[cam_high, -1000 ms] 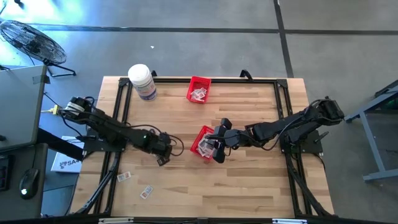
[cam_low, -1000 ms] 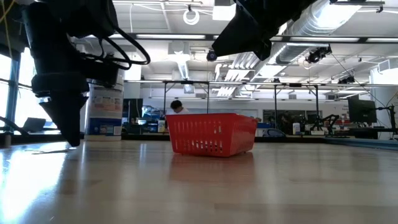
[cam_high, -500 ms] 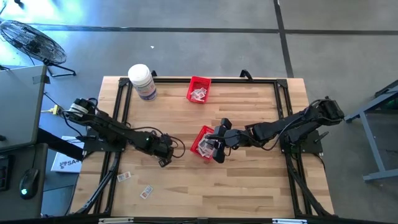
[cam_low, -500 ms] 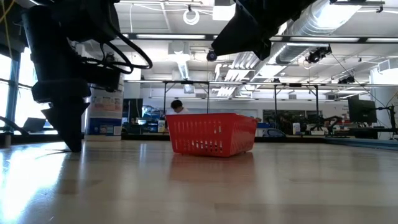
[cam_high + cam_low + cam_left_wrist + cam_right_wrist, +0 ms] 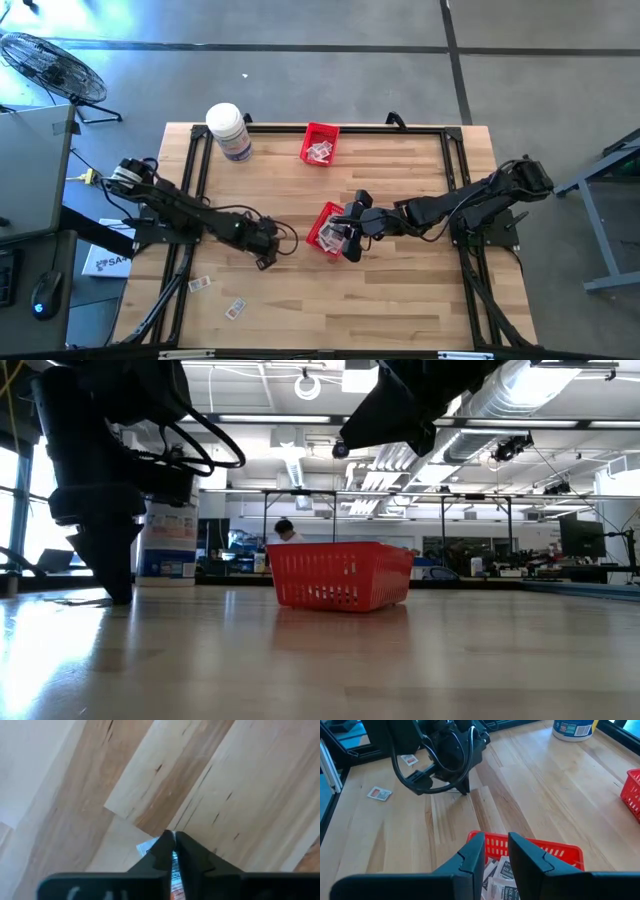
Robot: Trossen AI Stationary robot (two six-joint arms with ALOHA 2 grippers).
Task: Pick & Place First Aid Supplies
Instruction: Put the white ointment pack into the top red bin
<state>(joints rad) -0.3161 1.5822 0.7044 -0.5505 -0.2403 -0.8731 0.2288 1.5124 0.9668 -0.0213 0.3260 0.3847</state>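
My left gripper [image 5: 266,262] points steeply down at the wood left of centre, shut on a small white packet [image 5: 148,849]; the right wrist view shows it too [image 5: 465,790]. My right gripper [image 5: 496,851] hangs open over the near red basket [image 5: 322,222], which holds several packets [image 5: 495,877]. Nothing is between its fingers. Two more packets [image 5: 199,284] [image 5: 235,309] lie flat near the front left corner. A second red basket [image 5: 320,143] with packets stands at the far edge. My left gripper pinches the packet between its two fingertips [image 5: 165,847], coming from above and pointing down. A strip of the packet [image 5: 174,865] shows in the thin gap between them. One corner [image 5: 145,850] sticks out beside a finger, down at the tabletop.
A big white jar [image 5: 229,131] stands at the far left corner. A black frame rail [image 5: 195,190] runs along the table's left, far and right sides. Bare wood lies between the two arms and along the front.
My left gripper has sunk a little, bringing its fingertips down to the tabletop. My right gripper has kept still over the near basket.
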